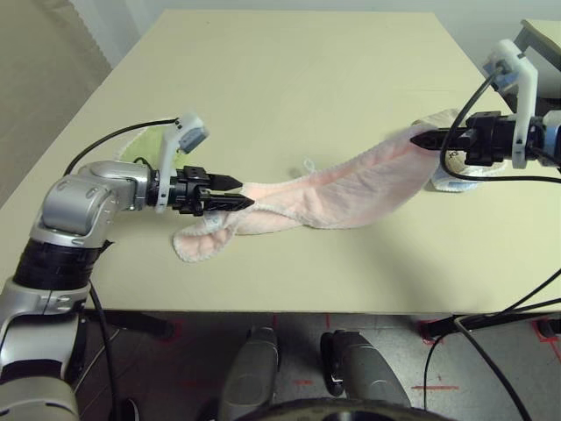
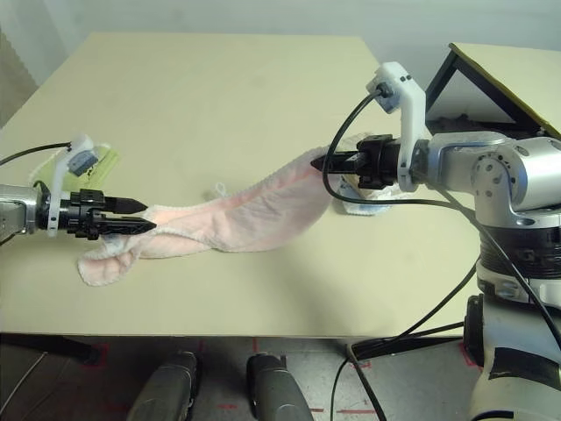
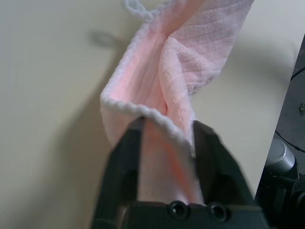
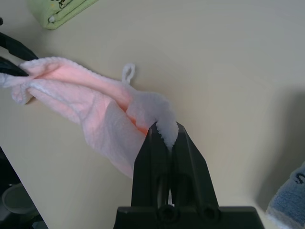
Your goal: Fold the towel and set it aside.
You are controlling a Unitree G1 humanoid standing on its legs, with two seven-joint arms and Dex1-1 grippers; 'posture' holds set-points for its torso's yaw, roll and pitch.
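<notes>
The pale pink towel (image 1: 337, 189) stretches across the worktop (image 1: 289, 79), its left end between the left tool's closing fingers, its right end in the right tool (image 2: 320, 162).

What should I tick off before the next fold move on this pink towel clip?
1. Left tool has the towel: not yet, cloth sits between its still-open fingers in the left wrist view.
2. Right tool has the other end: ok, shut on white trim.
3. Towel spread flat for folding: not ok, it hangs bunched between the two tools, sagging to the table.
4. Left end fully gathered: not ok, a corner droops below the left tool onto the table.
5. Set-aside spots: cannot tell; a green towel lies by the left arm and a blue-grey cloth behind the right tool.
</notes>
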